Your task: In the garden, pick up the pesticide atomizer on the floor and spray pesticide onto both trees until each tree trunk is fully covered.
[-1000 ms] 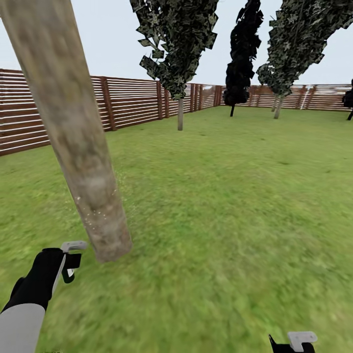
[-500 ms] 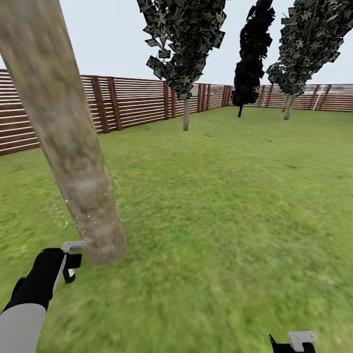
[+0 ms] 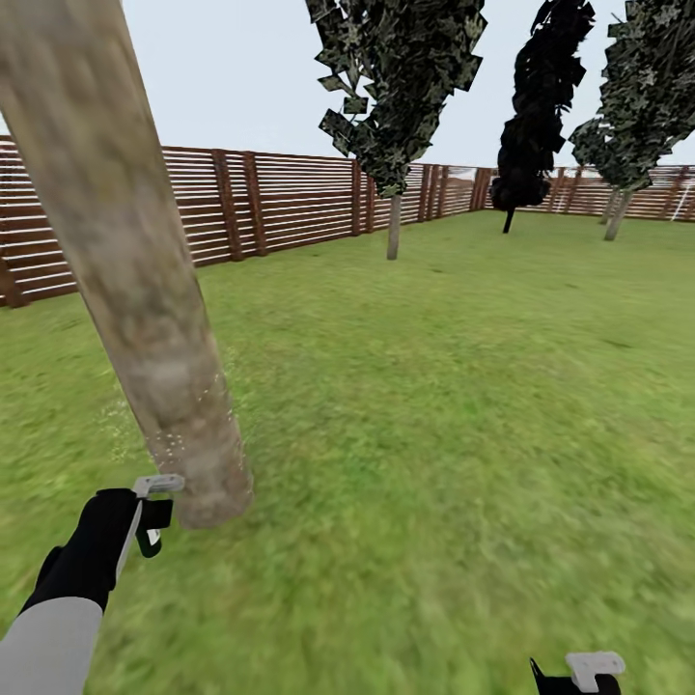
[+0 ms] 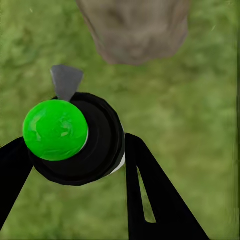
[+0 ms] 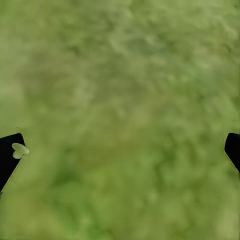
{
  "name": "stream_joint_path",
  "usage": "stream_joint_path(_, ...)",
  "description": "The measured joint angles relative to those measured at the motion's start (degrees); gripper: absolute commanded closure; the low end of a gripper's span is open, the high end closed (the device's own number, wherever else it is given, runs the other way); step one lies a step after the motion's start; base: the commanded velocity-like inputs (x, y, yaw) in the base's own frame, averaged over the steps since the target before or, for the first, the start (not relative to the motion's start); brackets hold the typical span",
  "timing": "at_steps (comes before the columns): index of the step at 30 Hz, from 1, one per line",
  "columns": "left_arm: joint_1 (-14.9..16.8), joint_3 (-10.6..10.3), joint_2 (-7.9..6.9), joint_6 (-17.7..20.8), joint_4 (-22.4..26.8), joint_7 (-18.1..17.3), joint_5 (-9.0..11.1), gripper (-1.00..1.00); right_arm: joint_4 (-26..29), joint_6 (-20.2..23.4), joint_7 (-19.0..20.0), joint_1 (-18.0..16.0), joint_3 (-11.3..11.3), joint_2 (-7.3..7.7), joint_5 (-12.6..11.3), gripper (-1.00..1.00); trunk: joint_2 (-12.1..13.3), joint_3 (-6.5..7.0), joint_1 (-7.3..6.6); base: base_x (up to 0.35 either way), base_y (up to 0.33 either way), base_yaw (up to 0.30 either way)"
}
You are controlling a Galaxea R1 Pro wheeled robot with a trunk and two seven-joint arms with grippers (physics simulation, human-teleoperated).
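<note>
Close to the trunk [image 3: 145, 290], our left gripper [image 3: 152, 512] hangs beside its speckled base. From the left wrist, fingers [image 4: 150, 200] clamp the atomizer [image 4: 75, 137], nozzle trunkward; bad aim would dust grass [image 3: 434, 434]. Our right gripper [image 5: 120, 150] gapes, empty.

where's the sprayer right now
The sprayer sits between the left gripper's fingers in the left wrist view, its nozzle aimed at the base of the thick tree trunk, low on the left of the head view.
</note>
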State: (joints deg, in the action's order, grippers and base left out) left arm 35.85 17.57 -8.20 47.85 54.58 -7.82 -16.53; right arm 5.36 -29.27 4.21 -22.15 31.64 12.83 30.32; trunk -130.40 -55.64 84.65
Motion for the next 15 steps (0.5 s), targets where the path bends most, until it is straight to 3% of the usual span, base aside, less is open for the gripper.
stream_joint_path(4,0.0,0.0,0.37,-0.02,0.08,0.02,-0.39,1.0,0.0,0.0,0.01,0.0,0.0,0.0,0.0,-1.0,0.0,0.0,0.0,0.125,-0.241,0.247)
stream_joint_path(7,0.0,0.0,0.37,0.05,0.21,0.02,-0.42,1.0,0.03,0.0,0.0,0.0,0.06,0.0,0.0,-1.0,0.0,0.0,0.0,-0.005,-0.27,0.04)
stream_joint_path(15,1.07,-0.05,0.38,0.47,3.0,-0.53,-0.04,1.0,0.09,0.0,-0.08,0.0,0.09,0.11,0.0,-1.0,0.0,0.0,0.0,-0.155,-0.201,0.036)
